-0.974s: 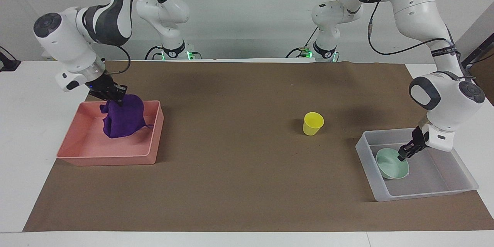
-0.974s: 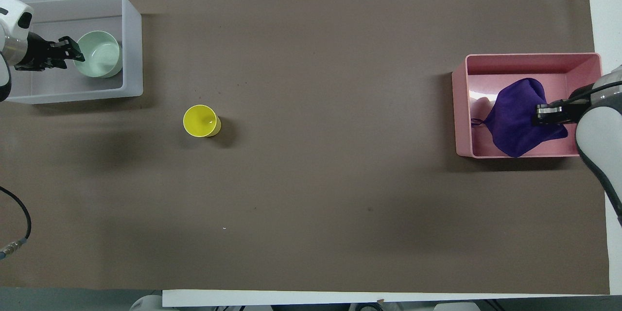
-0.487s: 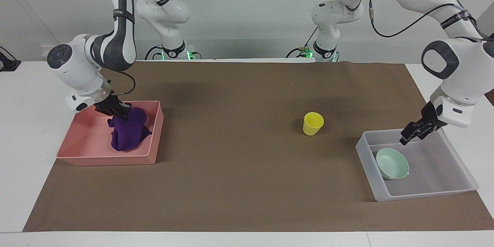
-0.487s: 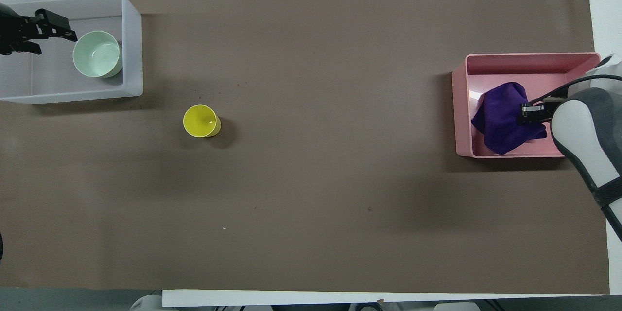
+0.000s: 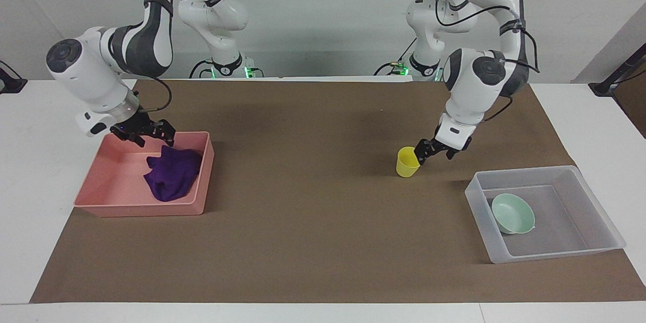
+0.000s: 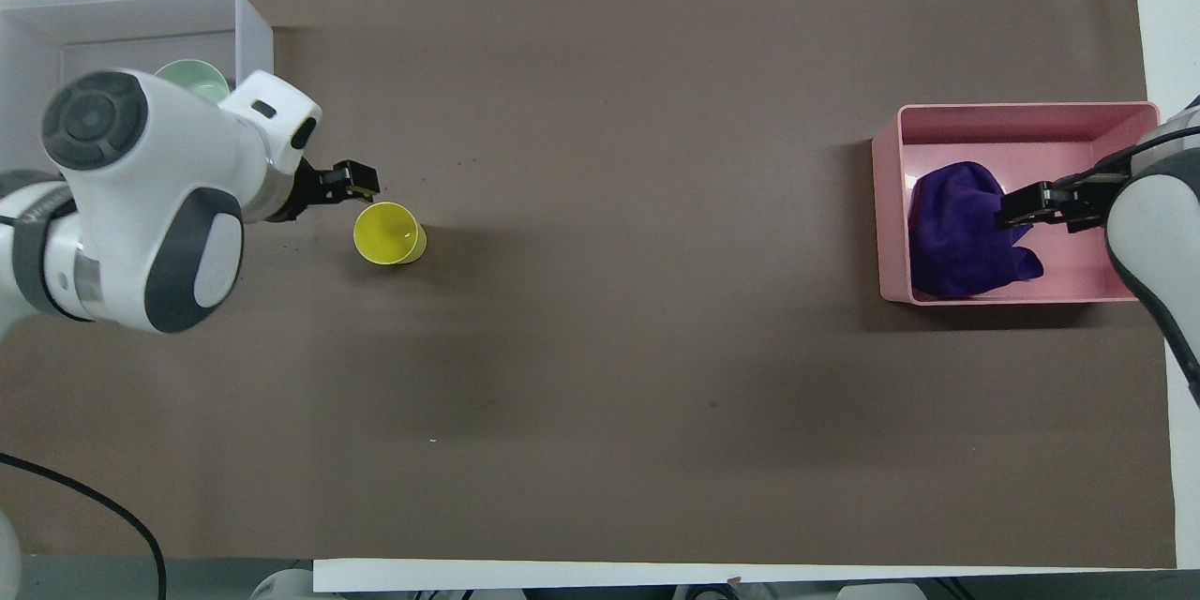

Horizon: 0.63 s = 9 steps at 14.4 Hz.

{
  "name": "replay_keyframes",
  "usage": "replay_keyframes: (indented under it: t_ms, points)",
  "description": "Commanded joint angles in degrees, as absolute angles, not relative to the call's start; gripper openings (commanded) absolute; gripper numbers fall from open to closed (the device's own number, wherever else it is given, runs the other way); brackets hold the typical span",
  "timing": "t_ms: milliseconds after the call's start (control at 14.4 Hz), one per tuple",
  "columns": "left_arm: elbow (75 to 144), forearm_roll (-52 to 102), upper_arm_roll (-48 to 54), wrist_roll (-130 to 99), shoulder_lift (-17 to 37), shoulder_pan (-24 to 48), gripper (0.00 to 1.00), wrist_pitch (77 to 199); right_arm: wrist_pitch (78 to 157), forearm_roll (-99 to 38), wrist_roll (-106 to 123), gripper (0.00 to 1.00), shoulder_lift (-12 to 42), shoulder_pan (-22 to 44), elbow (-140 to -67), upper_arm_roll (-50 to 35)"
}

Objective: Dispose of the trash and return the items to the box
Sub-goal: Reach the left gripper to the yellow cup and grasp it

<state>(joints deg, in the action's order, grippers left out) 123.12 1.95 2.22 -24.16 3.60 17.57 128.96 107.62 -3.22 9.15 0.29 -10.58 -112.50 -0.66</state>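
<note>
Facing view
Box (image 5: 600, 242): clear tub at the left arm's end of the table; the bowl (image 5: 513, 213) lies tilted in it, against the wall toward the table's middle.
Tray (image 5: 200, 181): pink, at the right arm's end; the rag (image 5: 171, 177) lies crumpled on its floor, toward the wall nearest the table's middle.
Cup (image 5: 408, 161): upright on the brown mat (image 5: 313, 232), outside the box (nearer to the robots than it).
Room: the mat between tray and cup is bare and wide.
Left gripper (image 5: 421, 155): at the cup's rim, jaws wide open; whether it touches cannot be told.
Right gripper (image 5: 150, 133): over the tray's edge nearest the robots, above the rag and apart from it; jaws spread, holding nothing.

Overhead view
Box (image 6: 255, 37): partly covered by the left arm; only a sliver of the bowl (image 6: 192, 72) shows.
Tray (image 6: 886, 206): rag (image 6: 956, 230) inside.
Cup (image 6: 386, 232): beside the box's corner.
Left gripper (image 6: 361, 187): tips at the cup's rim.
Right gripper (image 6: 1017, 209): over the rag's edge.
</note>
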Motion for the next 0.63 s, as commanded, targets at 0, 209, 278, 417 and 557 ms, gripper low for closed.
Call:
replay_keyframes:
  t_ms: [0,209,278,417,557]
  points:
    - [128.6,1.0,1.4,-24.7,0.3,18.4,1.00,131.7,103.6,-3.0,10.4,0.99,-3.2,-9.6,-111.4,-1.1]
    - [130.3,1.1,1.4,-25.1,0.2,18.8,0.26,132.4,97.2,-3.0,10.5,0.99,-4.6,-8.4,-107.0,-1.1]
    - [130.4,1.1,1.4,-24.6,0.2,18.4,0.00,132.6,94.0,-3.0,10.7,0.99,-4.7,-8.4,-105.2,-1.1]
    - [130.1,1.1,1.4,-24.7,0.4,18.6,0.00,132.6,89.5,-2.9,10.7,0.99,-4.4,-8.1,-101.2,-1.1]
    - [129.3,1.1,1.5,-25.2,0.6,18.8,0.00,132.6,84.0,-2.9,10.5,0.99,-3.5,-7.7,-97.5,-1.1]
